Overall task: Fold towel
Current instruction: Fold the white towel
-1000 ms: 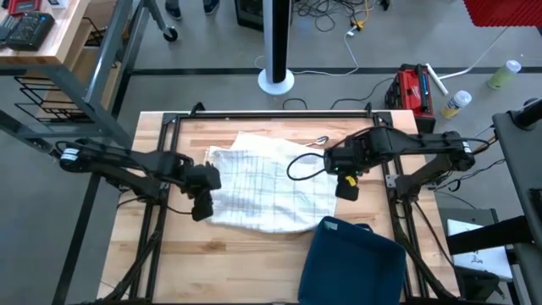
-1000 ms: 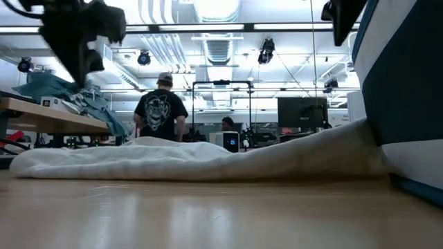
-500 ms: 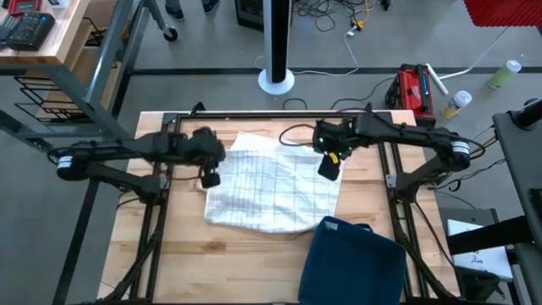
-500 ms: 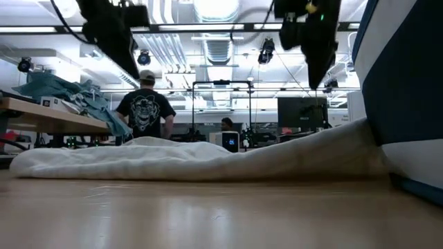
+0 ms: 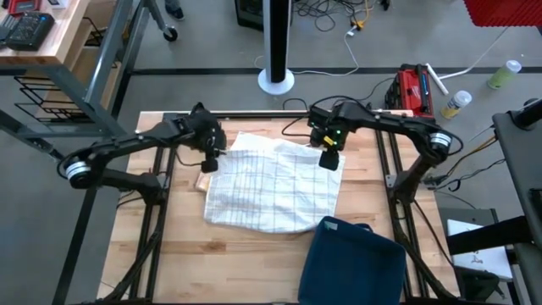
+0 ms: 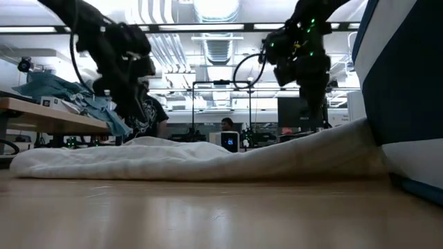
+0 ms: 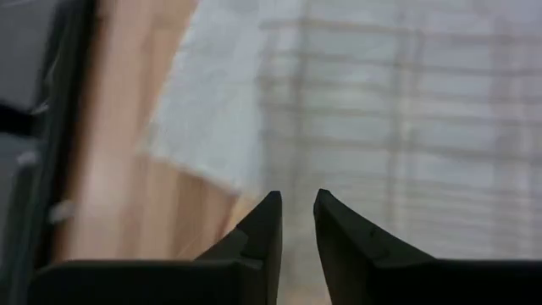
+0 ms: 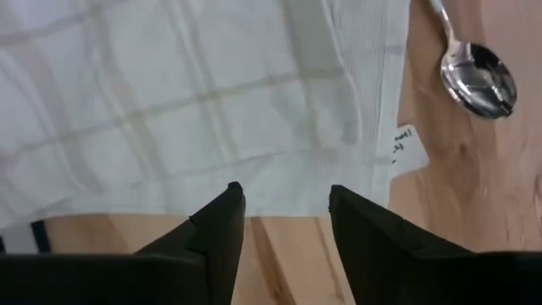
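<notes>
While the white checked towel (image 5: 273, 182) lay rumpled in the middle of the wooden table (image 5: 174, 246), the left gripper (image 5: 209, 163) hovered over its far left corner, fingers slightly apart, holding nothing. The right gripper (image 5: 328, 158) hung above the far right corner, fingers spread, near a spoon (image 8: 474, 69).

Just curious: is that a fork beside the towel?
No, it is a spoon, lying on the wood beside the towel.

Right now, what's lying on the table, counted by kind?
Towel: 1
Spoon: 1
Blue bin: 1
Wooden block: 1
Total: 4
</notes>
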You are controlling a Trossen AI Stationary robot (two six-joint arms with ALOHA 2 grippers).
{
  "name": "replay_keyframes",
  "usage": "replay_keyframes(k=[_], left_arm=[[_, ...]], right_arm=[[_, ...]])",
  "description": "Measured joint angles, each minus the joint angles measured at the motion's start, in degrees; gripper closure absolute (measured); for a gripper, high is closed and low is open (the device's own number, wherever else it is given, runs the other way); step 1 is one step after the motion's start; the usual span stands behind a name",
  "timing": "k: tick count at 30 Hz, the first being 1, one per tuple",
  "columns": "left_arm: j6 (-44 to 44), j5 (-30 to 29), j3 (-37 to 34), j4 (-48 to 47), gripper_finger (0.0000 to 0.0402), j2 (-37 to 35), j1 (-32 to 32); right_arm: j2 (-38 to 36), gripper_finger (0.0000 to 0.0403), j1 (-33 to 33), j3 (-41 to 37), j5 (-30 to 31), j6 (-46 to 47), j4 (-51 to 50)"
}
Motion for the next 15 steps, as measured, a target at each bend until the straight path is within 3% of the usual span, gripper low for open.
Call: replay_keyframes(k=[9,15], left_arm=[[1.69,-0.67,-4.49,12.84,0.0327,7.92,0.31],[1.69,-3.00,-4.27,12.39,0.0371,10.47,0.27]], right_arm=[[6.25,0.0243,-1.86,3.51,0.29,3.38,-0.68],[6.39,0.0253,-1.83,8.53,-0.01,7.01,-5.70]])
